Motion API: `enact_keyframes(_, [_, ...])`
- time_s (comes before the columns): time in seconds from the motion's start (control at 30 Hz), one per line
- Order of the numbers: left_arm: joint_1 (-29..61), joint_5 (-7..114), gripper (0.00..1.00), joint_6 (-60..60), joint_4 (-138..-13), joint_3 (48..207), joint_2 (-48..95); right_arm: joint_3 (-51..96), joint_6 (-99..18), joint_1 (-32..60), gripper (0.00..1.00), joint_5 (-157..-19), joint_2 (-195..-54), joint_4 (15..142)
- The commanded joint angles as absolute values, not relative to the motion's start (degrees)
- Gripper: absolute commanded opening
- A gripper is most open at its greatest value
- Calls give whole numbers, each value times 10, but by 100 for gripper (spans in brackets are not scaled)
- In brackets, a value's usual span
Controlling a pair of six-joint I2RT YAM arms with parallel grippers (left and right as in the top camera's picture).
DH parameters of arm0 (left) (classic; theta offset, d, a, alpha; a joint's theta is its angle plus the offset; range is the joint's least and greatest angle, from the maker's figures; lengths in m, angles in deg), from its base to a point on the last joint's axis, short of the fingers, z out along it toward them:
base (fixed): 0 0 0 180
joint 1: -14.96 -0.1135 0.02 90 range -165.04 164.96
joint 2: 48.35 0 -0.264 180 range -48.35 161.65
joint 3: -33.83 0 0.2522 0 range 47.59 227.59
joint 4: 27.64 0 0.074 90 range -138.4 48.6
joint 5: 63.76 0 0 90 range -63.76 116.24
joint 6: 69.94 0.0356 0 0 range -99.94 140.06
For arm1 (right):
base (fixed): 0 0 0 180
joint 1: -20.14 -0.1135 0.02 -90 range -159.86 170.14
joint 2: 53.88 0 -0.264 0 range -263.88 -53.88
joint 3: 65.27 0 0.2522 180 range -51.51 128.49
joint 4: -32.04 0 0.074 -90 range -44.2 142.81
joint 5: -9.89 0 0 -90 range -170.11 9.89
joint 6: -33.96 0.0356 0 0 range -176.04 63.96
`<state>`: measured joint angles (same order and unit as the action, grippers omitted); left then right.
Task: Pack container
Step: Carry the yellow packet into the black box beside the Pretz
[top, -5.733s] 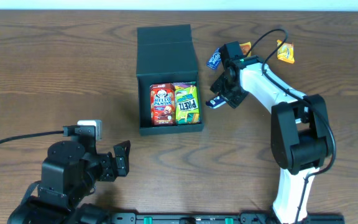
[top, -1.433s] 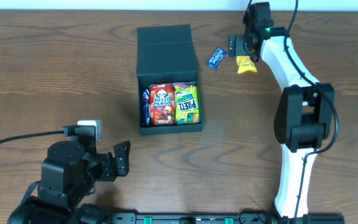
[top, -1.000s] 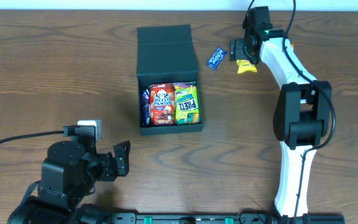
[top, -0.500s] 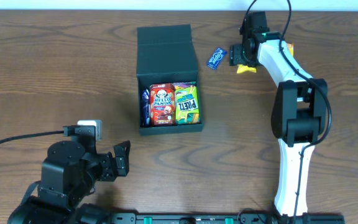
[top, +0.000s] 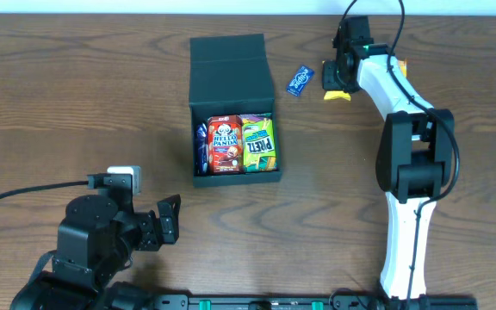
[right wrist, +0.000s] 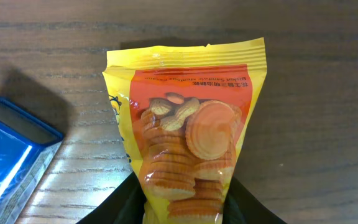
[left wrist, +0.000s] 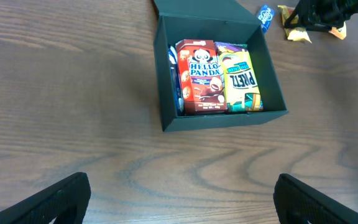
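Note:
The container is a dark square box with its flap lid open to the far side. Inside it stand a red Hello Panda box, a green Pretz box and a blue packet against the left wall. It also shows in the left wrist view. My right gripper is shut on a yellow cracker packet at the far side of the table, right of the lid. The right wrist view shows the packet pinched between the fingers. My left gripper is open and empty, near the table's front edge.
A small blue packet lies on the table between the lid and the yellow packet, and shows in the right wrist view. An orange packet peeks out behind the right arm. The left arm's base fills the front left.
The right gripper went from beside the box, holding a blue packet, to the far side. A blue packet now stands in the box. The yellow packet has shifted slightly left in the grip.

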<state>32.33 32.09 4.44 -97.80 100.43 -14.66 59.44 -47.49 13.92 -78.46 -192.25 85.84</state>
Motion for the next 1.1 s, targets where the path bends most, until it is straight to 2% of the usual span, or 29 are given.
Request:
enact_keyframes(0.0, [323, 320, 95, 48, -978, 1006, -147, 602, -467, 141, 35, -791, -1907, 870])
enact_keyframes(0.27, [323, 320, 95, 48, -978, 1006, -147, 602, -467, 130, 33, -792, -1803, 916])
enact_keyframes(0.5, [323, 320, 95, 48, -978, 1006, -147, 602, -456, 98, 30, -868, -1728, 961])
enact_keyframes(0.73, [323, 320, 95, 48, -978, 1006, -147, 601, -399, 44, 23, -898, -1714, 1030])
enact_keyframes(1.07, [323, 320, 95, 48, -978, 1006, -147, 601, -389, -62, 25, -889, -1716, 1069])
